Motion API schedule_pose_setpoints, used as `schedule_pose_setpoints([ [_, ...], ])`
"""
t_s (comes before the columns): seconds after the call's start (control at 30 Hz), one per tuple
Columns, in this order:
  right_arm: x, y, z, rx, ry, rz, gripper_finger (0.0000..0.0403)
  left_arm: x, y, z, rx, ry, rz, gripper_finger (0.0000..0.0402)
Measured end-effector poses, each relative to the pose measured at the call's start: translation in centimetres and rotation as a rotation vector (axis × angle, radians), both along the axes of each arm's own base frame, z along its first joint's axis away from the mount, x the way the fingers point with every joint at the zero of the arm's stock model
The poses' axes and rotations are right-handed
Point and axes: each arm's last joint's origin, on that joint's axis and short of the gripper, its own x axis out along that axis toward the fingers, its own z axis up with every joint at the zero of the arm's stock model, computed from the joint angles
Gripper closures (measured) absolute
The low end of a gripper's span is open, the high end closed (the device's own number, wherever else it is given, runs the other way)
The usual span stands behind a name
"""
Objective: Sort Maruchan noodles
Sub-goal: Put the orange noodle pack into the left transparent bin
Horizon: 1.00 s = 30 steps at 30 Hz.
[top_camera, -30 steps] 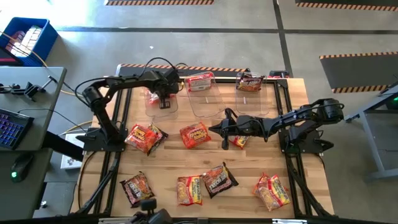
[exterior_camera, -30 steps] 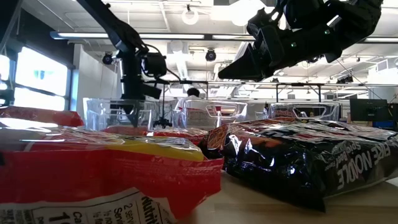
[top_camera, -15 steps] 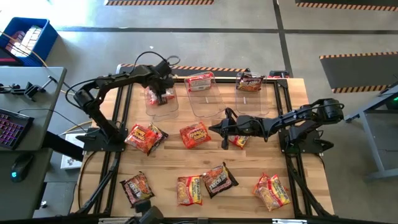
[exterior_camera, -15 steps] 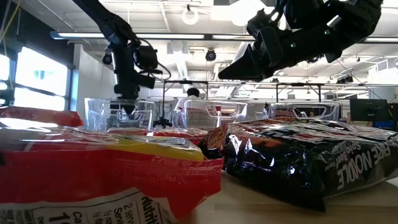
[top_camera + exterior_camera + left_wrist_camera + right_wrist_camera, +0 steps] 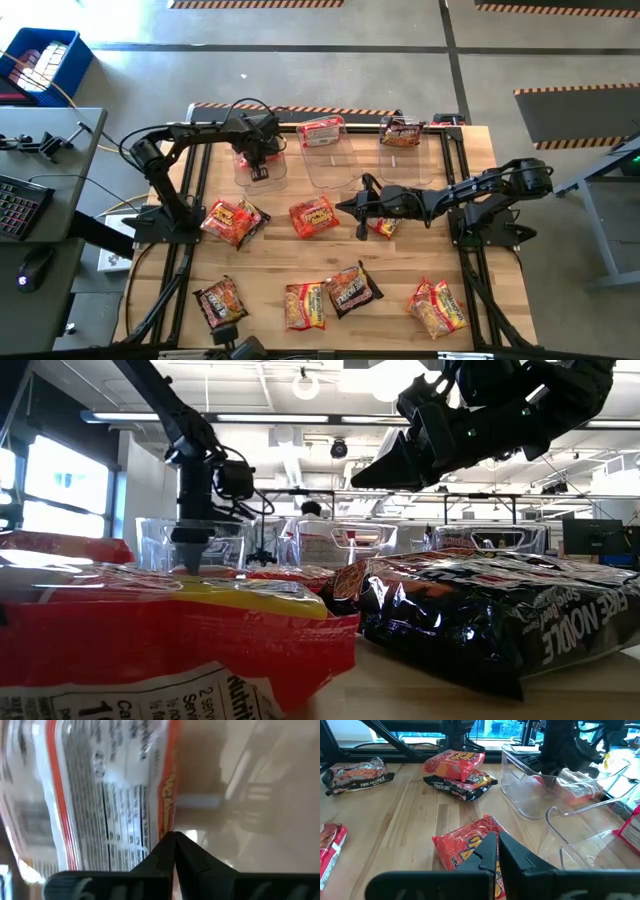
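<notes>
Ramen packets lie scattered on the wooden table (image 5: pixel 270 260). Three clear bins stand along the far edge. My left gripper (image 5: pixel 256 166) (image 5: pixel 190 560) (image 5: pixel 173 836) is shut and points down into the left bin (image 5: pixel 264 180). Its tips are beside the orange edge of a red-and-white packet (image 5: pixel 243 152) (image 5: pixel 115 795) that lies label side up in the bin. My right gripper (image 5: pixel 346 207) (image 5: pixel 362 478) (image 5: pixel 497 840) is shut. It hovers well above the table, over the right end of an orange-red packet (image 5: pixel 313 216) (image 5: pixel 462 842) that lies flat. My left gripper's shut fingertips (image 5: pixel 167 842) stand from above at the orange edge (image 5: pixel 167 805) of the packet in the left bin. I cannot tell whether they touch it.
The middle bin (image 5: pixel 330 165) holds a red-and-white packet (image 5: pixel 322 131) at its far rim, and the right bin (image 5: pixel 400 162) holds a darker one (image 5: pixel 402 131). More packets: a stacked pair (image 5: pixel 233 220), one under my right arm (image 5: pixel 383 227), and several along the near edge (image 5: pixel 305 305).
My left gripper rose out of the left bin toward the far edge. It then came back down into the bin, a little farther toward the table's left, and stayed shut. The packet in the bin and my right arm have kept still.
</notes>
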Motion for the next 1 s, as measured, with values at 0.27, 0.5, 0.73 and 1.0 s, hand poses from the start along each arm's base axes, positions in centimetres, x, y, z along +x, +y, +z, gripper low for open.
schedule_pose_setpoints([
  [0.27, 0.0, 0.0, 0.0, 0.0, 0.0, 0.0, 0.0401, -0.6, 0.4, 0.2, 0.106, 0.046, 0.055, 0.0402],
  [0.5, 0.0, 0.0, 0.0, -0.001, 0.0, -0.002, 0.0401, -0.9, 0.2, 2.4, 0.177, 0.0, 0.058, 0.0402],
  [0.73, 0.0, 0.0, 0.0, -0.003, 0.001, -0.005, 0.0401, -2.0, 0.9, 5.1, 0.305, -0.084, 0.112, 0.0401],
  [1.0, 0.0, 0.0, -0.1, -0.003, 0.008, -0.006, 0.0401, -3.5, 3.9, 6.6, 0.414, -0.246, 0.204, 0.0401],
])
